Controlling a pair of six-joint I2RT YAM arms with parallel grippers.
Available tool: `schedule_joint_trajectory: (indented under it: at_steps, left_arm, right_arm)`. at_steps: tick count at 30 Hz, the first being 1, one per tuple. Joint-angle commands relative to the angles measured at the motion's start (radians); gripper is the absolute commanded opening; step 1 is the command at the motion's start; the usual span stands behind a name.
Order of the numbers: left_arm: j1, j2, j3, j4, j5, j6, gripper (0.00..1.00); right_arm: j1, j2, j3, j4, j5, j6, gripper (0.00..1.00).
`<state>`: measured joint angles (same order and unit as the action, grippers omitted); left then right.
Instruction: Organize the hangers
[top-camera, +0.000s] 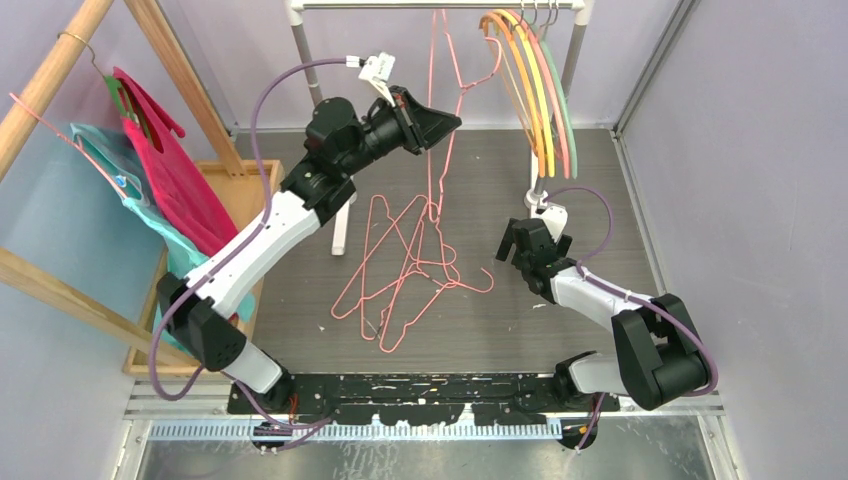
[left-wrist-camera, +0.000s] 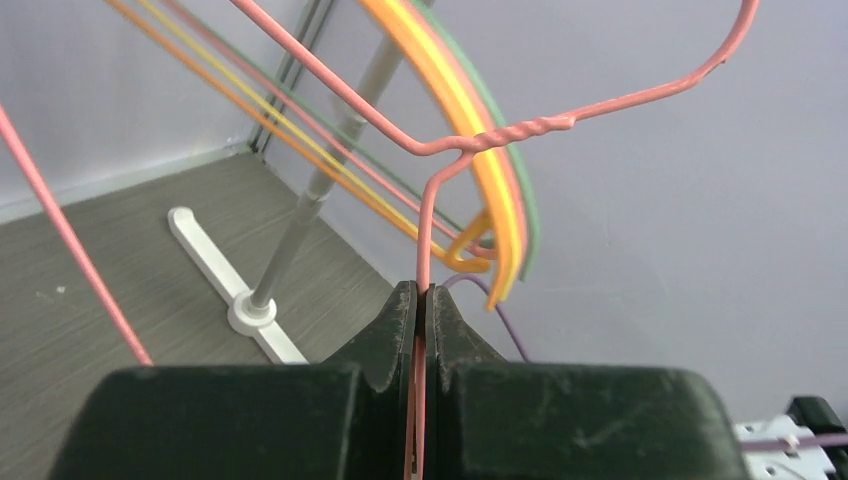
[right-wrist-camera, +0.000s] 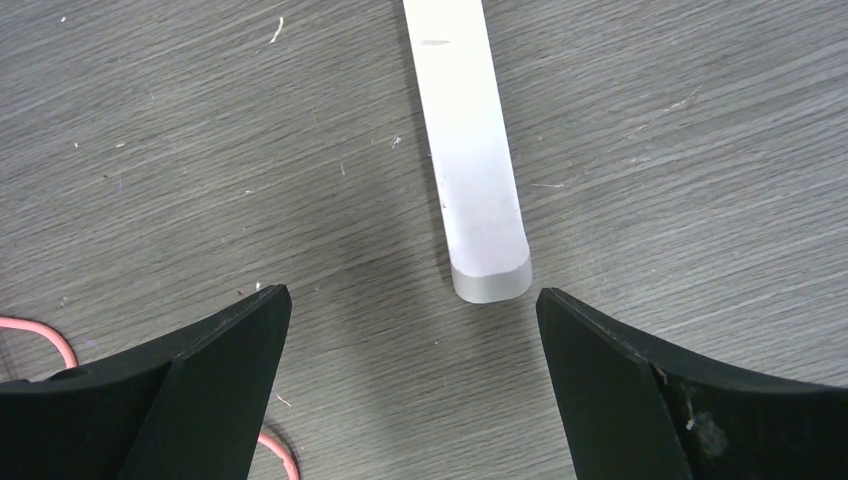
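My left gripper (top-camera: 452, 122) is raised near the rail and shut on a pink wire hanger (top-camera: 435, 170), which hangs down from it. In the left wrist view the jaws (left-wrist-camera: 421, 292) pinch the wire just below the hanger's twisted neck (left-wrist-camera: 520, 130). Thick orange, yellow, pink and grey-green hangers (top-camera: 545, 95) hang on the white rail (top-camera: 400, 5) at the right, and also show in the left wrist view (left-wrist-camera: 490, 150). Several pink wire hangers (top-camera: 410, 265) lie tangled on the floor. My right gripper (top-camera: 510, 250) is open and empty, low beside the pile's right edge (right-wrist-camera: 412, 295).
A wooden rack (top-camera: 60, 70) at the left carries magenta (top-camera: 175, 170) and teal garments on hangers above a wooden crate (top-camera: 250, 185). The rail stand's white foot (right-wrist-camera: 470, 150) lies just ahead of my right gripper. Grey walls close in the back and right.
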<state>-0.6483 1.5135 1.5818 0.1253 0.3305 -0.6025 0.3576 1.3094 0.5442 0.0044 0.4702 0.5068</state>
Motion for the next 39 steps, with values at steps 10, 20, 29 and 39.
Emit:
schedule_joint_trajectory:
  at_steps: [10,20,29,39]
  left_arm:
    - [0.065,0.144,0.092,0.274,-0.007,-0.222,0.00]
    - [0.071,0.211,0.189,0.231,-0.018,-0.251,0.00]
    - [0.072,0.314,0.341,0.057,-0.108,-0.322,0.00]
    - [0.075,0.433,0.447,0.029,-0.012,-0.420,0.00]
  right_arm:
    - [-0.002,0.008,0.021,0.035,0.026,-0.002,1.00]
    - [-0.005,0.033,0.038,0.038,0.013,0.001,1.00]
    - [-0.004,0.036,0.052,0.029,0.016,-0.002,1.00]
    - [-0.004,0.048,0.042,0.036,0.013,-0.007,1.00]
